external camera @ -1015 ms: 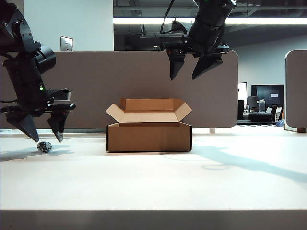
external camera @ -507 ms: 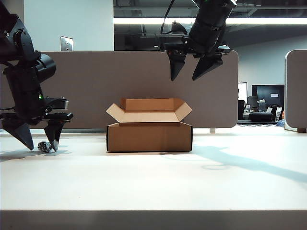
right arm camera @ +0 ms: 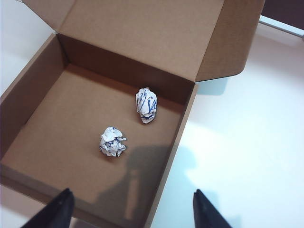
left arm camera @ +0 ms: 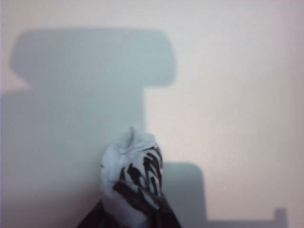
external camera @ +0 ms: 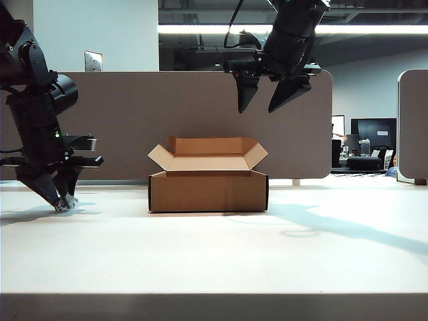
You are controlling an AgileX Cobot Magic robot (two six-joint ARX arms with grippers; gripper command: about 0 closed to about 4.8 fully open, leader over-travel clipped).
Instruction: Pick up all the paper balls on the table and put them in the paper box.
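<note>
Only the right wrist view shows two blue-printed paper balls inside the paper box, under the released right pincer. Near the counter's left edge, the left pincer clenches the black-printed ball.

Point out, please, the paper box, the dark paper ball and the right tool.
paper box (external camera: 207, 192): exterior view, its front wall.
dark paper ball (left arm camera: 135, 183): left wrist view, its striped crumpled face.
right tool (external camera: 266, 105): exterior view, midway between its fingertips, above the box.

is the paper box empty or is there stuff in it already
Not empty. The right wrist view shows the paper box open with two white paper balls lying on its floor.
</note>
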